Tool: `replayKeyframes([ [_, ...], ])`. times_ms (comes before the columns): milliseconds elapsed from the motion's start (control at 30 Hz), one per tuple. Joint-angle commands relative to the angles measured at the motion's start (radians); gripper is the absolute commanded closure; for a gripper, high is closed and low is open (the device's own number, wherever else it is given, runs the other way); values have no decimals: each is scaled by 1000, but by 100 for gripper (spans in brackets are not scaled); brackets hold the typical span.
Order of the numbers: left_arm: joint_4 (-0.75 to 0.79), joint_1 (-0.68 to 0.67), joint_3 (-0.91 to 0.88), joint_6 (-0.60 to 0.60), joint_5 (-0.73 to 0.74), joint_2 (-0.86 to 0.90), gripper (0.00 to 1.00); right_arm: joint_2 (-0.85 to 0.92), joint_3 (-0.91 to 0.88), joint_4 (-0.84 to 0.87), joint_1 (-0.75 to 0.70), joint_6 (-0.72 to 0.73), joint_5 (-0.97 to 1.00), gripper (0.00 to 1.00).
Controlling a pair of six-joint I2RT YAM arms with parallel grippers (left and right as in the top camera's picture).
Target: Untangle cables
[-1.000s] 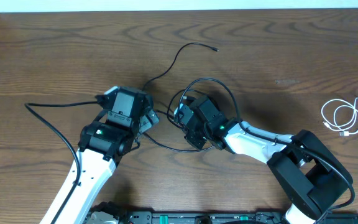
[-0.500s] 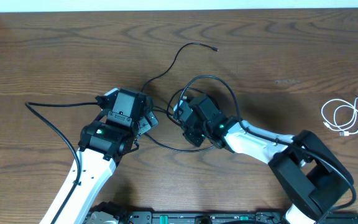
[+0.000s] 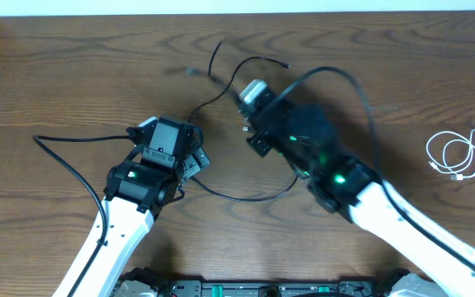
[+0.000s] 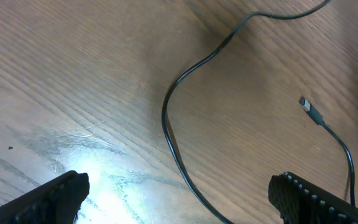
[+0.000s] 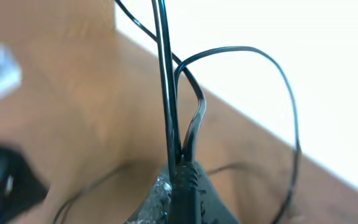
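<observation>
Right gripper (image 3: 251, 106) is clenched on a black cable (image 4: 166, 118). Left gripper (image 4: 179, 202) is released, with cable lying between its fingers on the counter (image 4: 73, 74).

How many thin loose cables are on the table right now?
2: the black cable sprawls mid-table, held by neither gripper; the white cable lies coiled at the far right.

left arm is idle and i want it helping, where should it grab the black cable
Probably the slack stretch of the black cable lying flat on the table, between the fingers of the open left gripper. Come straight down from above, jaws across the cord. That stretch is bare and well clear of the other black cable the right gripper holds up.
</observation>
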Motion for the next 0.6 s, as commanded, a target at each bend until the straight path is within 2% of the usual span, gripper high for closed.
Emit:
replayKeyframes([
  [0,-5,3,10,9,-24,5,2,-74,17,5,4,-58,205,99],
  [167,-4,3,10,9,-24,5,2,-98,16,-71,-21,-89,410,99],
  [433,-5,3,10,9,-24,5,2,-59,16,-307,-132,-82,423,99],
  [567,-4,3,10,9,-24,5,2,-20,16,-394,-201,-9,423,99],
])
